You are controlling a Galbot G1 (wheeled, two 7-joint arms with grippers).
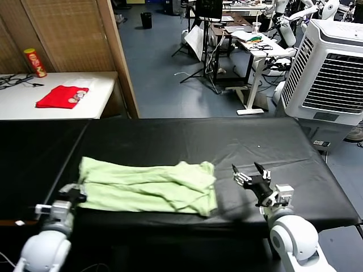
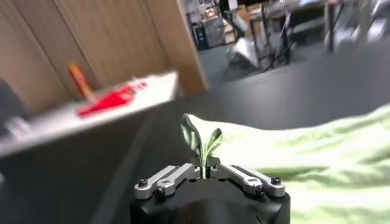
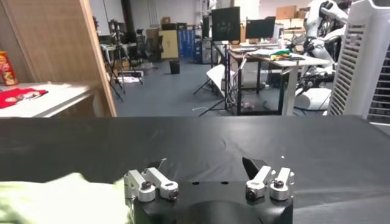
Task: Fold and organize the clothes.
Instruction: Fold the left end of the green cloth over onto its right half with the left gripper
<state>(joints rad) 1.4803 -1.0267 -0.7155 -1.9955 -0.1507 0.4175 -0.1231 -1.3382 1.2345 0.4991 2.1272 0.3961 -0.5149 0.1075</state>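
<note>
Where left gripper (image 2: 205, 170) pinches shirt (image 1: 153, 187), fingertips hidden

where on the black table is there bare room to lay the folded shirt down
The far half of the black table is bare, from the green shirt back to the far edge. The far right corner beyond the open right claw is bare too. The near edge is crowded: the left claw is shut on the shirt's corner, and the right claw sits beside its other end.
</note>
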